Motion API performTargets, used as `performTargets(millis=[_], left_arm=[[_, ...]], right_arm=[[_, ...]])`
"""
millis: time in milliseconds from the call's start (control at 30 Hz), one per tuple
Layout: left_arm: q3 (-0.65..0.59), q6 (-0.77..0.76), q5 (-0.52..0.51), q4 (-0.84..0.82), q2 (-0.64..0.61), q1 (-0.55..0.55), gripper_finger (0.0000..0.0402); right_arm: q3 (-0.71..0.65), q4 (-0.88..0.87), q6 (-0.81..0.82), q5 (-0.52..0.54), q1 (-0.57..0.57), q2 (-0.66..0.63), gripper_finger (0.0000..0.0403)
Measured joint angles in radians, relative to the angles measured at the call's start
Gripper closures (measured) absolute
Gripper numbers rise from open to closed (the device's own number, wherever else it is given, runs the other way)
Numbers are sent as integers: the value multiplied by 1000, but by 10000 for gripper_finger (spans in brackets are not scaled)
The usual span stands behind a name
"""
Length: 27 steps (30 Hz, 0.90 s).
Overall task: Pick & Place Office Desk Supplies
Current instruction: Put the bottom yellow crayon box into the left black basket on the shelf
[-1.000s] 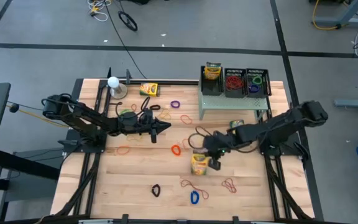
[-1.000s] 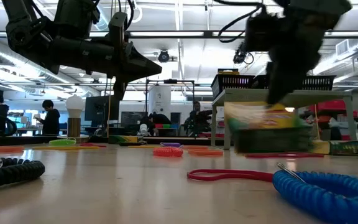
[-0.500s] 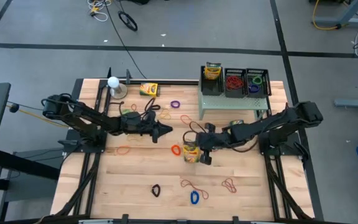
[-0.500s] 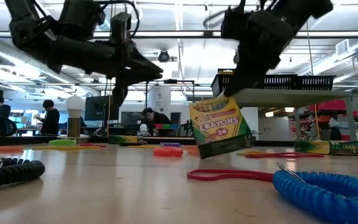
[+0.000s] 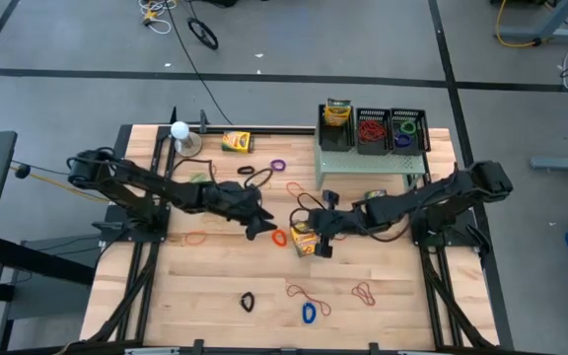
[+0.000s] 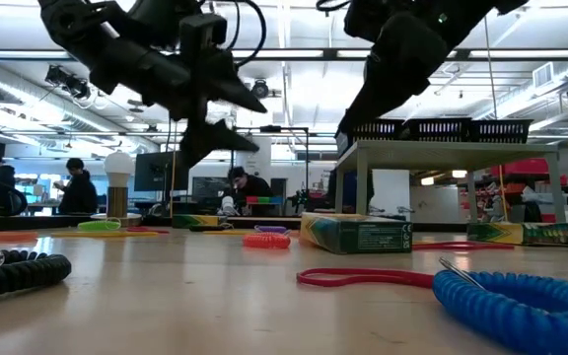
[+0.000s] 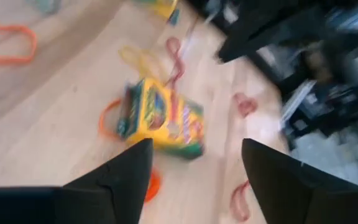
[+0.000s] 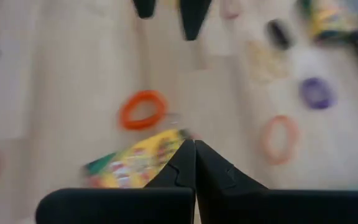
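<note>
Nearest me a blue band [image 6: 521,301] and a red band [image 6: 363,278] lie on the table [image 5: 215,286]. Mid-table I see the crayon box [image 5: 304,240] lying flat beside an orange band [image 5: 280,238]. My right gripper [image 5: 320,233], fingers pressed together, hovers above the box; my left gripper [image 5: 262,225], spread wide and empty, hangs just beyond the band.

Bright, even overhead ceiling light; soft shadows on tabletop [image 5: 215,276]. Both wrist views motion-blurred; low view foreground defocused.
</note>
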Motion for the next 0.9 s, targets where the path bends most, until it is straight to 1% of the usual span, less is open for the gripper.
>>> performTargets(millis=[100,167,267,367,467,600,700,800,900], left_arm=[[-1,34,-10,9,19,-25,134],[-1,54,-10,45,39,-40,138],[-1,59,-10,109,69,-59,152],[-1,73,-4,170,93,-77,172],[-3,85,-3,203,108,-90,198],[-49,71,-1,227,108,-91,238],[-100,27,2,300,109,-89,263],[-133,-6,5,356,109,-91,275],[-139,-21,5,402,109,-91,276]], right_arm=[[0,2,138,-192,-67,9,389],[0,-2,166,-314,-130,30,363],[0,10,126,-431,-217,51,315],[0,7,52,-506,-267,85,273],[11,-2,-20,-538,-274,128,251],[57,-35,-83,-538,-269,208,247],[97,-44,-110,-517,-278,254,245],[127,-72,-124,-519,-285,295,245],[140,-89,-148,-527,-288,316,245]])
